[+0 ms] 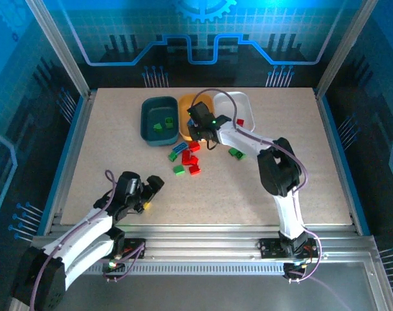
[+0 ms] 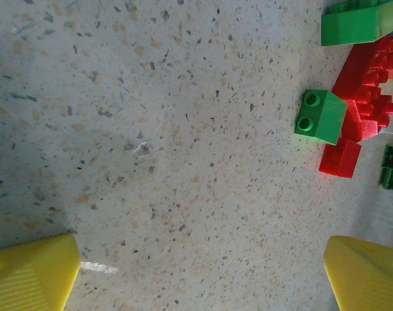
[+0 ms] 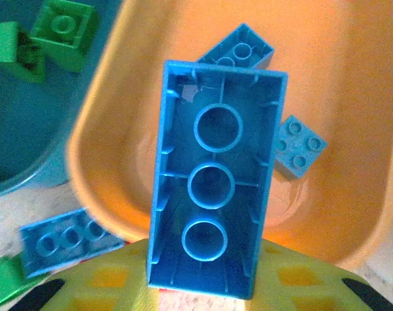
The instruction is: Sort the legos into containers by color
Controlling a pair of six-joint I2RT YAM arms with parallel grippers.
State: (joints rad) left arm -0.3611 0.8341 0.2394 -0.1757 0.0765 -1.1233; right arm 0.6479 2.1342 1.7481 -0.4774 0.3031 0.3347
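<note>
My right gripper (image 3: 209, 280) is shut on a long light blue lego (image 3: 215, 181), whose hollow underside faces the wrist camera, over the near rim of the orange-yellow container (image 3: 96, 123). Two smaller blue legos (image 3: 300, 146) lie inside that tray. From above, the right gripper (image 1: 199, 131) hangs at the orange container (image 1: 186, 107), between the teal container (image 1: 147, 123) with green legos (image 1: 164, 124) and the white container (image 1: 248, 103) with a red lego (image 1: 240, 122). My left gripper (image 1: 151, 192) rests open over bare table; its yellow fingers (image 2: 31, 272) stand wide apart.
Loose legos lie on the table just in front of the trays: a blue one (image 1: 178, 152), red ones (image 1: 193, 159), a green one (image 1: 179, 170) and another green one (image 1: 235, 153). The left wrist view has a green brick (image 2: 320, 115) beside red bricks (image 2: 368, 84) at its right edge.
</note>
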